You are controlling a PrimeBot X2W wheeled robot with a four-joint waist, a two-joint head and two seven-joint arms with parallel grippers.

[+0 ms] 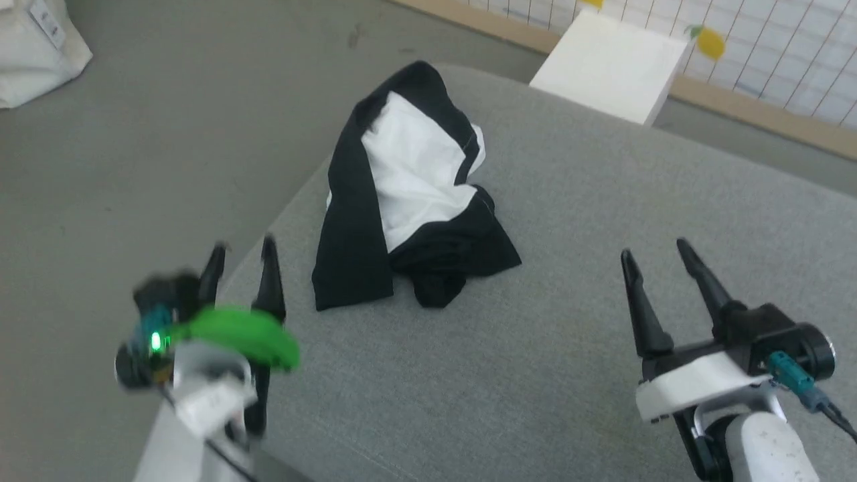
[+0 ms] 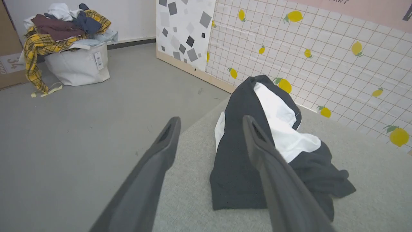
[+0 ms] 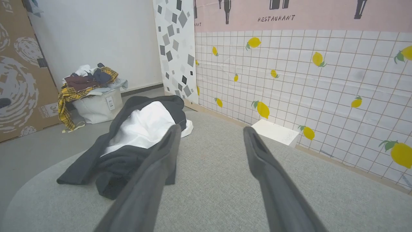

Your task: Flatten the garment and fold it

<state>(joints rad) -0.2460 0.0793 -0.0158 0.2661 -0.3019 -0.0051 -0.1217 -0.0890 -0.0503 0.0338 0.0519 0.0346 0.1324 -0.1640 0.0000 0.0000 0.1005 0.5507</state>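
In the head view, the garment (image 1: 408,194) lies crumpled in a heap on the grey fabric-covered surface (image 1: 535,348), toward its far left part. Its white panel faces up, with black cloth wrapped along the left side and bunched at the near end. The left gripper (image 1: 242,246) sits at the lower left, over the surface's left edge and just beside the garment's black corner; it is blurred, and its two fingers stand apart with nothing between them. The right gripper (image 1: 655,249) is at the lower right, well apart from the garment, its fingers also spread and empty. A rigid white box (image 1: 612,63) stands on the floor beyond the surface.

In the left wrist view, the spread fingers frame the surface's edge. The right-hand finger crosses in front of the garment's black cloth; whether they touch cannot be told. A white bag heaped with clothes (image 2: 77,64) stands on the floor at the upper left, near a plain white wall (image 2: 338,64).

In the right wrist view, the garment lies to the left of the parted fingers and the white box to the right.
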